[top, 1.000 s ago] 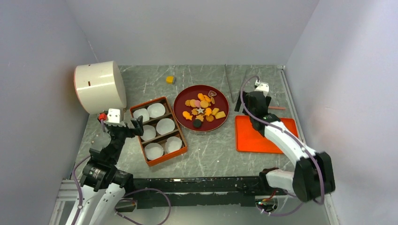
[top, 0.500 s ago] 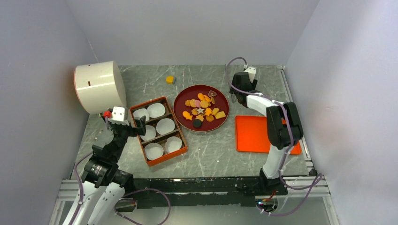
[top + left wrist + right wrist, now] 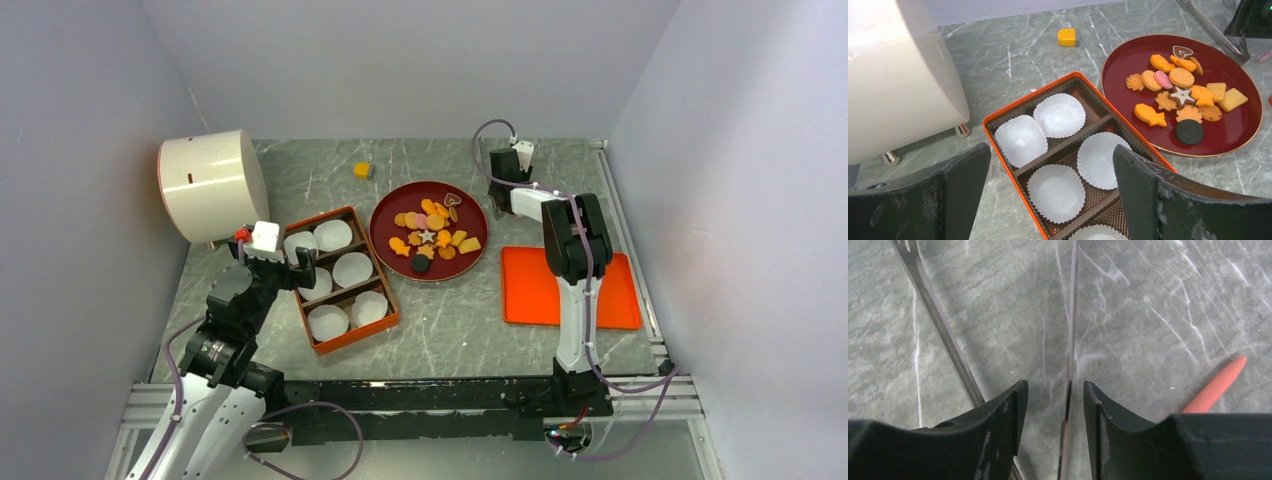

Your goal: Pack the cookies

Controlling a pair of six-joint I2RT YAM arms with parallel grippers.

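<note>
Spread wide and empty, the left gripper (image 3: 1050,147) was held high above the far left part of the orange box (image 3: 1033,97), whose compartments were lined with white paper cups (image 3: 1059,115); no cup that could be seen was filled. At ten o'clock from the box a large white drum (image 3: 898,75) was seen. At two o'clock from the box the cookies (image 3: 1178,95) were heaped on the dark red plate (image 3: 1133,60), none yet packed, and one yellow block (image 3: 1067,36) was found alone on the table (image 3: 998,45) at twelve o'clock from the box. An orange tray (image 3: 570,290) was laid at four o'clock from the plate. Farthest off, at two o'clock from the plate, the right gripper (image 3: 1054,385) was held over the metal tongs (image 3: 1070,315). Its fingers were parted narrowly, one thin blade of the tongs was taken between them but was not seen to be pinched, and the other blade was found outside them at ten o'clock.

The step in hand was judged to be the fetching of the tongs, with the packing itself not begun. For the next move, the fingers would need to be closed on the blade, or shifted so that both blades were caught, before the tongs could be lifted and carried toward eight o'clock, to the plate.
</note>
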